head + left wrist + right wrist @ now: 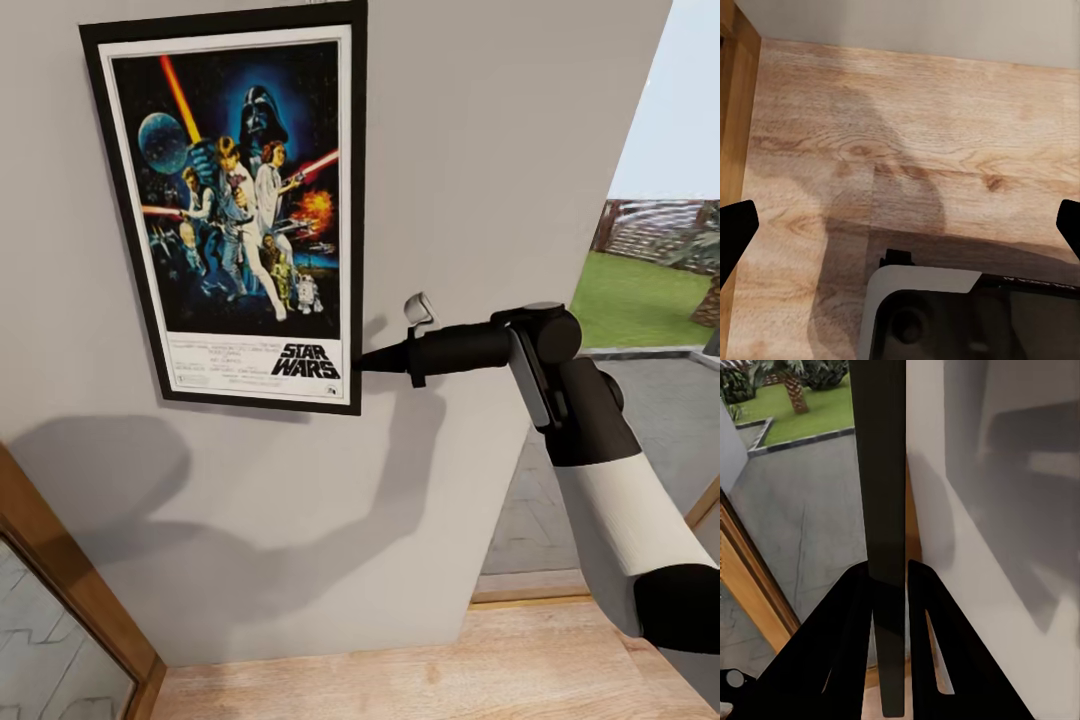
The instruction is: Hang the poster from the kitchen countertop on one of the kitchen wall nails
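Poster [235,205] held just off pale wall [500,150], upright. Right gripper [366,360] pinching its lower right frame edge, fingers nearly together. Left gripper [900,225] gaping, holding nothing. Likely handling light, rigid, thin-edged; gripping the frame seeming wisest.

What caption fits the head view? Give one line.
Right pincer grips the poster by its lower right edge, holding it just off the pale wall.

**Poster just off the pale wall**

The poster [235,205] stands upright in front of the plain pale grey wall, tilted slightly, its top edge just reaching the picture's top at the right. A black frame and thin white border enclose dark blue artwork, with the "STAR WARS" logo at the bottom. In the right wrist view its black frame edge [885,510] runs edge-on between two dark fingers [844,652].
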You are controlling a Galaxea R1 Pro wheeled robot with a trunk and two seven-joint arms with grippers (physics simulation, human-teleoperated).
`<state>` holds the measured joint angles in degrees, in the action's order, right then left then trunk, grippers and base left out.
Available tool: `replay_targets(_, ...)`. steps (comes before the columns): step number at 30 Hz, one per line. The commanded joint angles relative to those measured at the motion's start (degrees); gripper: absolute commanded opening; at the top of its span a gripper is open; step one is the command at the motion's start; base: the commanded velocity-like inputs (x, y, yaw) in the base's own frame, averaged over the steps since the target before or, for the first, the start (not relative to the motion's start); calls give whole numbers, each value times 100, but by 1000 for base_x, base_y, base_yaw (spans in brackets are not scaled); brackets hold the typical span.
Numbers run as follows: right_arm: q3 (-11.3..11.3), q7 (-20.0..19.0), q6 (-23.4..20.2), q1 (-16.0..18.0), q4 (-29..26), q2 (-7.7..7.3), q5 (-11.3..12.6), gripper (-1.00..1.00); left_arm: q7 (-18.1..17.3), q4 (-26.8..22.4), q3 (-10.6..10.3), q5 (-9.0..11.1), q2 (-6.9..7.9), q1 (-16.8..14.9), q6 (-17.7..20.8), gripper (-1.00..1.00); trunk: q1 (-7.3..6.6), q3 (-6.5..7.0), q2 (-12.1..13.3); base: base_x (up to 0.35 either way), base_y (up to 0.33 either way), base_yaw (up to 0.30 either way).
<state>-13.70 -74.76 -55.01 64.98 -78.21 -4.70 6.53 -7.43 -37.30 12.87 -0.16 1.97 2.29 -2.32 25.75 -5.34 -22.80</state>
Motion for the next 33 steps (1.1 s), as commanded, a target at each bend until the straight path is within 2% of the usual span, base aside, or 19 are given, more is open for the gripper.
replay_targets(1, -9, 17, -73, 17, 1, -3, 44, -100, -40, -6, 22, -2, -3, -1, -6, 100, 4, -11, -12, 0, 0, 0)
replay_targets(14, -10, 23, -165, 180, 10, 12, 49, -100, -40, -6, 22, -2, -3, -1, -6, 100, 4, -11, -12, 0, 0, 0)
replay_targets(33, -15, 23, -168, 208, 12, 17, 50, -100, -40, -6, 22, -2, -3, -1, -6, 100, 4, -11, -12, 0, 0, 0)
